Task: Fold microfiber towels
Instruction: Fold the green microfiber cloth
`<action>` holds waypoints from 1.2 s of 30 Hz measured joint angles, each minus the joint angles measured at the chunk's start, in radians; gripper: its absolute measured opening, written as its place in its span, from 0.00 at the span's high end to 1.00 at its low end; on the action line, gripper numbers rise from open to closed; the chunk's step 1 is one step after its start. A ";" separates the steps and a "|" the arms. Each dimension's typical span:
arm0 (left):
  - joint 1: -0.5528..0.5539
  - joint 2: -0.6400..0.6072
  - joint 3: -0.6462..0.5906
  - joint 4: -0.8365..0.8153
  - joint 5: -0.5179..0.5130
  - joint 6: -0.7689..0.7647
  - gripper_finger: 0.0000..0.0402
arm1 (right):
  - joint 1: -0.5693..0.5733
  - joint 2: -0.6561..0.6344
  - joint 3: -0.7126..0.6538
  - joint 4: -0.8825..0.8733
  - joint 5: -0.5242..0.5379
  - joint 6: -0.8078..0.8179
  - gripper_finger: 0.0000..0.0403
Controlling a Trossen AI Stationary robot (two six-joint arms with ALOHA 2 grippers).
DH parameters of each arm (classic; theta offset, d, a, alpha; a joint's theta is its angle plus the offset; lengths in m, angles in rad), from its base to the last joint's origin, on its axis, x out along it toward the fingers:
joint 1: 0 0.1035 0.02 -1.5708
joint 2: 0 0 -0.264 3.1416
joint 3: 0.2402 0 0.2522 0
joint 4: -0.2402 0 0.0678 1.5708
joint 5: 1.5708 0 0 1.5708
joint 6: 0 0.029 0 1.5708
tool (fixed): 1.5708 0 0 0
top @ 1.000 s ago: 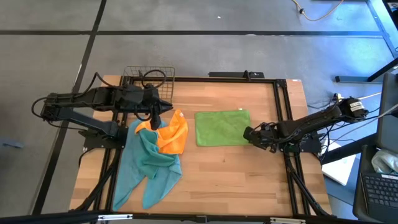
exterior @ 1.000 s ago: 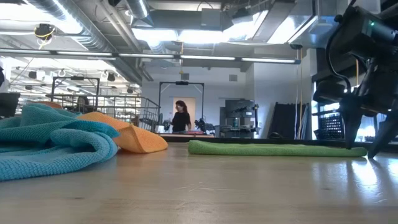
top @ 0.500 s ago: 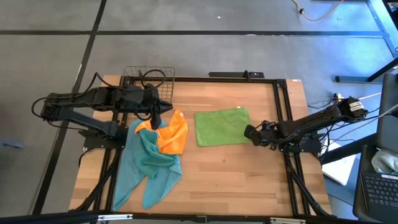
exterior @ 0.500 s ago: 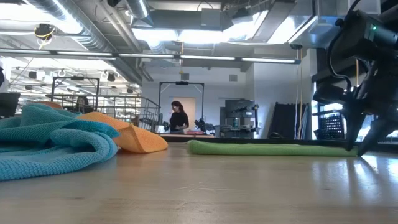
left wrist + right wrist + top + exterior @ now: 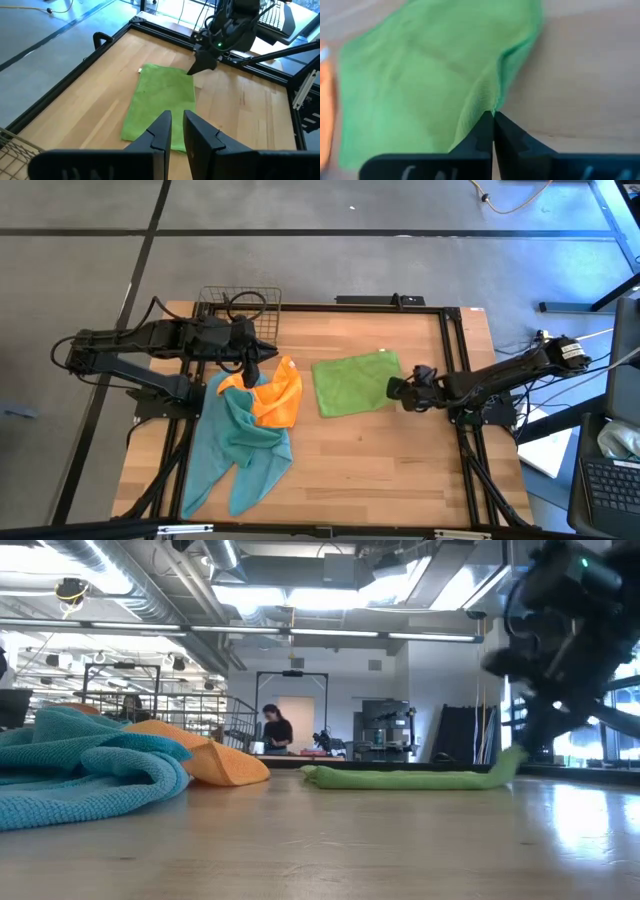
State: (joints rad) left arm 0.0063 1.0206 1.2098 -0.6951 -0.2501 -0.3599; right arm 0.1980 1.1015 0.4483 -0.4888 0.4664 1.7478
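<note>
Pinching green towel edge, right hand low, fingers together.

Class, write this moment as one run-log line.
step: start fold | right gripper: shut on green towel edge, lifting it | left gripper: idle above orange towel | teal towel: heaped, untouched

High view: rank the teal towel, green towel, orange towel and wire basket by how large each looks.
1. Teal towel, the largest spread.
2. Green towel.
3. Orange towel and wire basket look about alike; the orange one is bunched up, so I won't rank them.
</note>
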 joint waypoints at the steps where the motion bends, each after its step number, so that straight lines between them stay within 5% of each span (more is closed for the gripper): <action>1: 0.000 0.000 0.000 0.000 0.000 0.000 0.90 | -0.004 0.000 0.016 0.000 -0.004 -0.066 0.99; 9: 0.000 0.000 0.000 0.005 -0.003 0.001 0.90 | -0.053 0.013 0.071 0.002 -0.116 -0.421 0.99; 17: 0.000 0.000 0.000 0.030 -0.003 0.001 0.90 | -0.147 0.104 0.133 0.244 -0.168 -0.686 0.99; 27: 0.000 0.000 0.000 0.032 0.003 -0.032 0.90 | -0.205 0.482 0.457 0.321 -0.433 -1.103 0.99; 36: -0.043 0.000 0.000 0.031 0.007 -0.071 0.90 | -0.205 0.824 0.805 0.263 -0.534 -1.255 0.98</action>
State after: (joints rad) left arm -0.0364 1.0206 1.2098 -0.6638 -0.2432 -0.4312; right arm -0.0068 1.9254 1.2535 -0.2256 -0.0680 0.4925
